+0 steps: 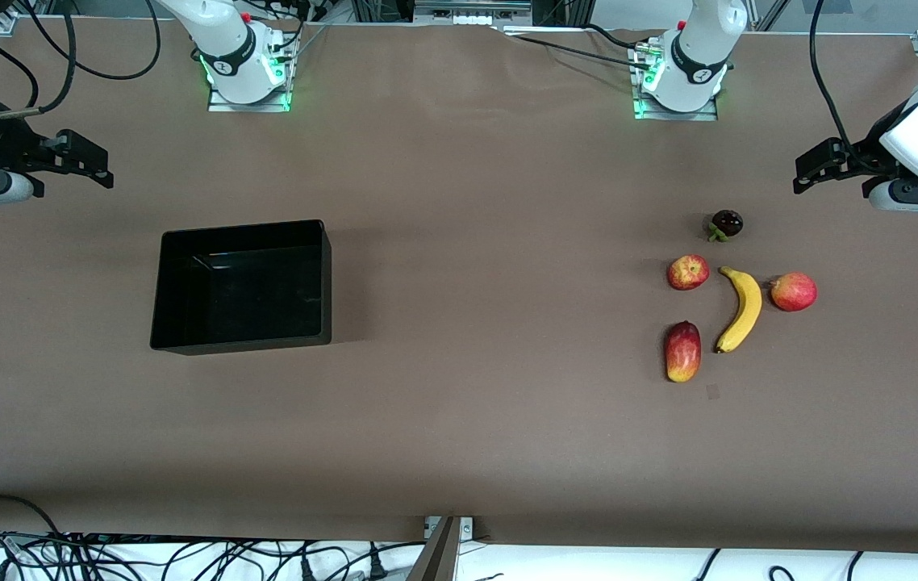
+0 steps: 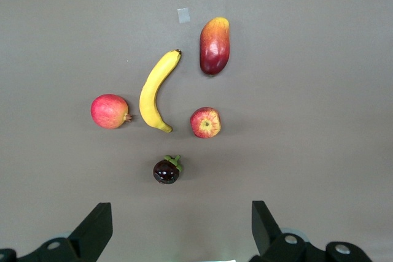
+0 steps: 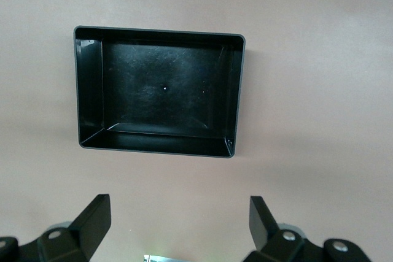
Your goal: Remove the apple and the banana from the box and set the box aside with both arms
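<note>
The black box (image 1: pixel 243 289) stands open and empty toward the right arm's end of the table; it also shows in the right wrist view (image 3: pixel 163 90). The yellow banana (image 1: pixel 741 311) (image 2: pixel 156 90) lies toward the left arm's end, with the small red-and-yellow apple (image 1: pixel 687 272) (image 2: pixel 205 122) beside it. My left gripper (image 1: pixel 804 173) (image 2: pixel 181 225) is open and empty, up over bare table close to the fruits. My right gripper (image 1: pixel 98 167) (image 3: pixel 178 219) is open and empty, up over bare table close to the box.
Around the banana lie a round red fruit (image 1: pixel 793 291) (image 2: pixel 109 111), a long red-and-yellow mango (image 1: pixel 682 351) (image 2: pixel 214 45) and a dark mangosteen (image 1: pixel 726 223) (image 2: pixel 166 170). A small tape patch (image 1: pixel 712 391) is nearer the front camera. Cables run along the table's front edge.
</note>
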Robot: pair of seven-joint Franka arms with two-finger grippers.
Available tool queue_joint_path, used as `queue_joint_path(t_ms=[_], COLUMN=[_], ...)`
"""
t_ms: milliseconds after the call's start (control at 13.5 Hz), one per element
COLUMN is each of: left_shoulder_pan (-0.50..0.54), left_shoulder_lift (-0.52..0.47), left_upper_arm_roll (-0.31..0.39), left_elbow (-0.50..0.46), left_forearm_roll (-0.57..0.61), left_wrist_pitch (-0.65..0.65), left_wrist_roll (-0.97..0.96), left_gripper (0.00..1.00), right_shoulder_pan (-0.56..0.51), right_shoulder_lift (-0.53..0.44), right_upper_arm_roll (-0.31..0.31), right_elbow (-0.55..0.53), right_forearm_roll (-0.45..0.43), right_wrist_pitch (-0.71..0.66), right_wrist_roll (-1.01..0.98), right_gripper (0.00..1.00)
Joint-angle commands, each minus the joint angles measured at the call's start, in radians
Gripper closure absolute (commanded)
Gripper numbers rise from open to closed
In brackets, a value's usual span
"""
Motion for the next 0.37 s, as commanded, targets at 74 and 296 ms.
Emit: queue_joint_path(t_ms=[74,296], left_shoulder_pan=[-0.006,-0.006], left_shoulder_lift=[0.006,0.008], left_upper_arm_roll=[-0.002,-0.004], left_elbow=[0.022,0.022], left_forearm_roll=[0.021,0.021], left_wrist_pitch=[-0.022,-0.022], left_wrist_roll=[-0.005,-0.003], left_gripper=[0.00,0.00], right_shoulder_pan=[0.001,0.001], right_shoulder_lift=[0.017,0.019], right_upper_arm_roll=[0.005,0.005], right_elbow=[0.042,0.045], right_forearm_roll=[-0.003,-0.011], right_wrist_pitch=[-0.026,-0.026], right_wrist_roll=[0.016,0.013], right_gripper=[0.00,0.00])
